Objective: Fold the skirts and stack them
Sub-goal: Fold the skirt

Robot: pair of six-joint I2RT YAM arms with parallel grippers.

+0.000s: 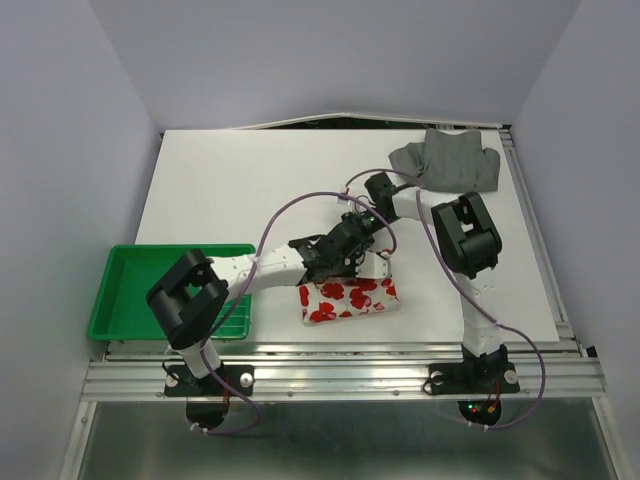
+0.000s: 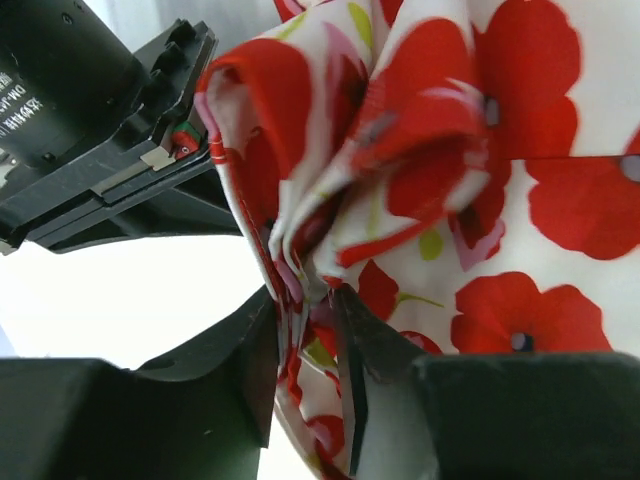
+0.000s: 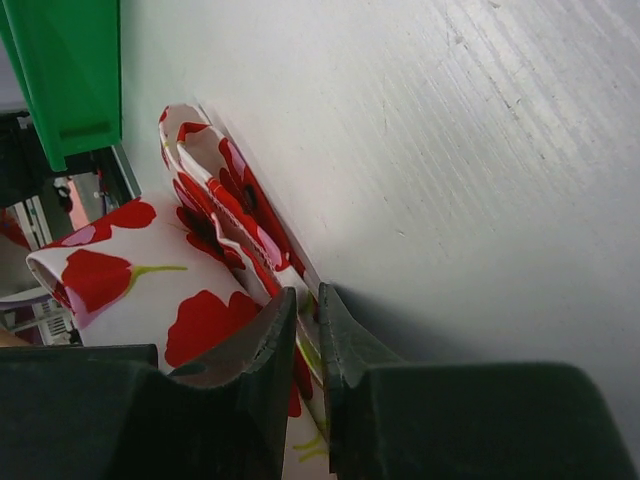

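Observation:
The white skirt with red flower print (image 1: 348,298) lies folded near the table's front edge. Its far edge is lifted where both grippers meet. My left gripper (image 1: 347,250) is partly open around a bunched fold of it, as the left wrist view shows (image 2: 310,330), with the printed skirt (image 2: 450,180) filling that view. My right gripper (image 1: 378,238) is shut on a thin folded edge of the same skirt (image 3: 215,200), low over the table (image 3: 308,310). The dark grey skirt (image 1: 450,160) lies crumpled at the table's far right, untouched.
A green plastic tray (image 1: 130,262) sits at the front left of the white table (image 1: 250,190); it also shows in the right wrist view (image 3: 70,70). The right arm's black body (image 2: 90,130) is close beside my left gripper. The right arm's elbow (image 1: 465,235) stands above the table's right side.

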